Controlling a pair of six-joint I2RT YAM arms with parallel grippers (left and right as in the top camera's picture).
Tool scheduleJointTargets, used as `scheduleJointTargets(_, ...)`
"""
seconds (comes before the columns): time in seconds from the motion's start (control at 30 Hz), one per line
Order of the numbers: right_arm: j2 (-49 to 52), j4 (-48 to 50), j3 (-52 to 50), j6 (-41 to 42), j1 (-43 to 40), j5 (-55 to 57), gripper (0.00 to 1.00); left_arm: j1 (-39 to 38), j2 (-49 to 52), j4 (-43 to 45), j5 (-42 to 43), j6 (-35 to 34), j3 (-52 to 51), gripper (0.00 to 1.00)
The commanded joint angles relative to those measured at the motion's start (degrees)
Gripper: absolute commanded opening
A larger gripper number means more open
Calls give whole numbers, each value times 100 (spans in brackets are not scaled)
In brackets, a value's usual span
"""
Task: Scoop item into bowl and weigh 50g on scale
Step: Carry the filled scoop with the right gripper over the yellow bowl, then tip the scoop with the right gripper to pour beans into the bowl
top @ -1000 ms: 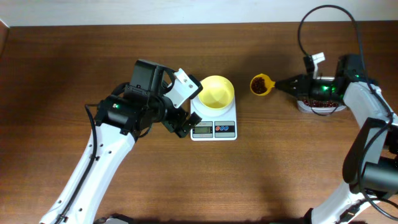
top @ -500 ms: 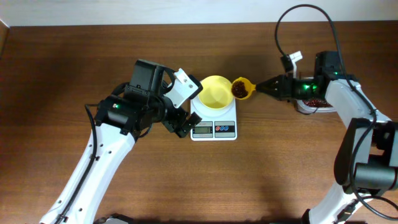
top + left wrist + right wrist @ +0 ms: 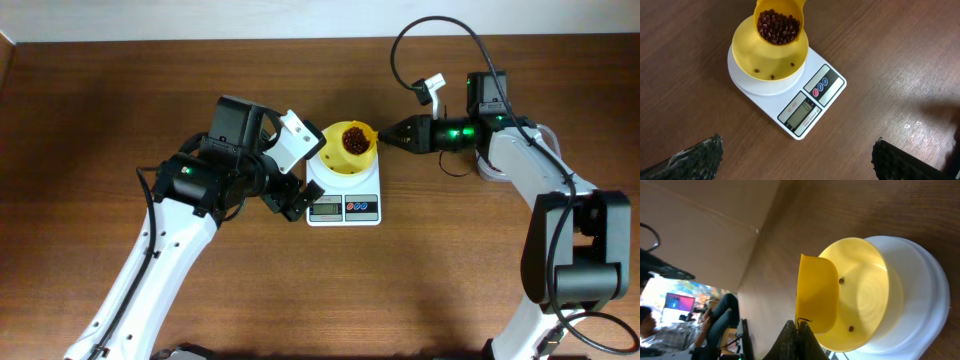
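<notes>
— How far along is it?
— Early, I'd judge; the small, glossy, reddish-brown beans are heaped in a yellow scoop held over the bowl; only a few lie inside it.
— And the bowl?
— Round, smooth yellow plastic, sitting on the flat white square scale; I can't read its display.
— The hands?
— The right gripper pinches the scoop's handle; the left gripper hangs near the scale, rough dark fingers spread, holding nothing; tipping and topping up remain.

Scale on wooden table
</notes>
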Motion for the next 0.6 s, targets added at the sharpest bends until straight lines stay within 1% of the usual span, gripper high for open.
scheduleJointTargets(0.0, -129, 44, 24, 48, 116, 376, 4, 0, -118, 0, 0, -37, -50, 99)
scheduleJointTargets(0.07, -129, 238, 24, 46, 116, 621, 4, 0, -118, 0, 0, -37, -50, 99)
scheduleJointTargets(0.2, -129, 903, 24, 46, 114, 623, 4, 0, -118, 0, 0, -37, -50, 99)
scheduleJointTargets(0.3, -129, 1016, 24, 24, 116, 623, 4, 0, -118, 0, 0, -37, -50, 99)
scheduleJointTargets(0.4, -129, 1025, 24, -435, 127, 625, 4, 0, -118, 0, 0, -37, -50, 99)
scheduleJointTargets(0.57, -129, 1023, 24, -1458, 256, 625, 4, 0, -118, 0, 0, -35, -50, 99)
